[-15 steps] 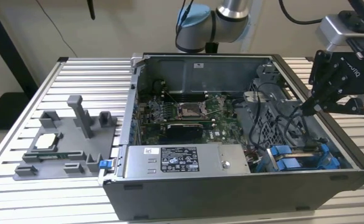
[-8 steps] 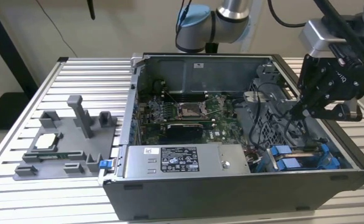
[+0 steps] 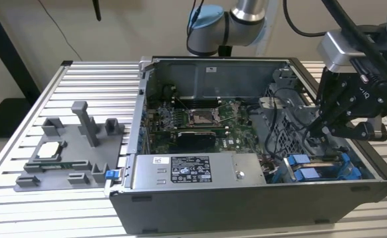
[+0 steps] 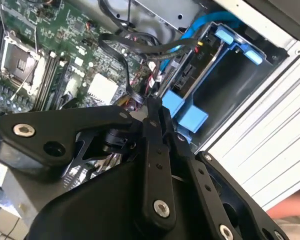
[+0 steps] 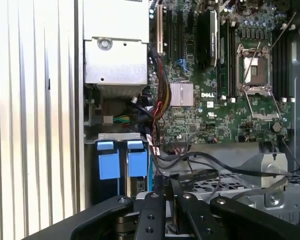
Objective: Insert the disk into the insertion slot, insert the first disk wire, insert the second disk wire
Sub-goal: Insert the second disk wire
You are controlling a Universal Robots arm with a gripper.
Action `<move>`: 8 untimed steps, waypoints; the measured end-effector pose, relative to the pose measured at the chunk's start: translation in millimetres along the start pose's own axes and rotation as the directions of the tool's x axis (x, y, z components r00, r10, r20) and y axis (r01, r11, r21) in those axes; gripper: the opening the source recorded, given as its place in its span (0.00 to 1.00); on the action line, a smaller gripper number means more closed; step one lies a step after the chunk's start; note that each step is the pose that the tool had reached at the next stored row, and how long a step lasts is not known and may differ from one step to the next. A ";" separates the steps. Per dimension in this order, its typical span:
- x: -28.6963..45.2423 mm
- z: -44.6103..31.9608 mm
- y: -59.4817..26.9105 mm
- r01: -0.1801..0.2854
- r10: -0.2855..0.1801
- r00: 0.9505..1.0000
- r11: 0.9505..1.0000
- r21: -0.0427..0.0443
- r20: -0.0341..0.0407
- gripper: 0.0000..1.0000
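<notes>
The disk sits edge-on in its bright blue carrier inside the insertion slot, at the front corner of the open computer case on the exterior view's right. My gripper hangs just above and behind that bay, its fingers pressed together on a black disk wire that loops back toward the motherboard. In the first wrist view the gripper is over the black wires, next to the carrier's blue tabs.
The motherboard with its square processor socket fills the case's middle. A silver power supply lies along the front wall. A grey fixture with a small chip stands on the slatted table at the exterior view's left.
</notes>
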State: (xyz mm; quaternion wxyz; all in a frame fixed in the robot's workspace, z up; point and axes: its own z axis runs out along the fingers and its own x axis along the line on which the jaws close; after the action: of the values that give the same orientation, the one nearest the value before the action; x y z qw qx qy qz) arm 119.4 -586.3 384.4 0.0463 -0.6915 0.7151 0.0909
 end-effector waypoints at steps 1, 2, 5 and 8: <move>0.4 0.7 0.1 0.000 0.000 1.000 1.000 0.000 -0.003 0.00; 0.4 0.9 0.1 0.000 0.000 1.000 1.000 0.000 -0.004 0.00; 0.4 0.9 0.1 0.000 0.000 1.000 1.000 0.000 -0.004 0.00; 0.5 1.0 0.1 0.000 0.000 1.000 1.000 0.000 -0.004 0.00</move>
State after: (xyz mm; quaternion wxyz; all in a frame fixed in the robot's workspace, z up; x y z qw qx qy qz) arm 119.2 -586.6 383.4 0.0448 -0.6916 0.7153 0.0894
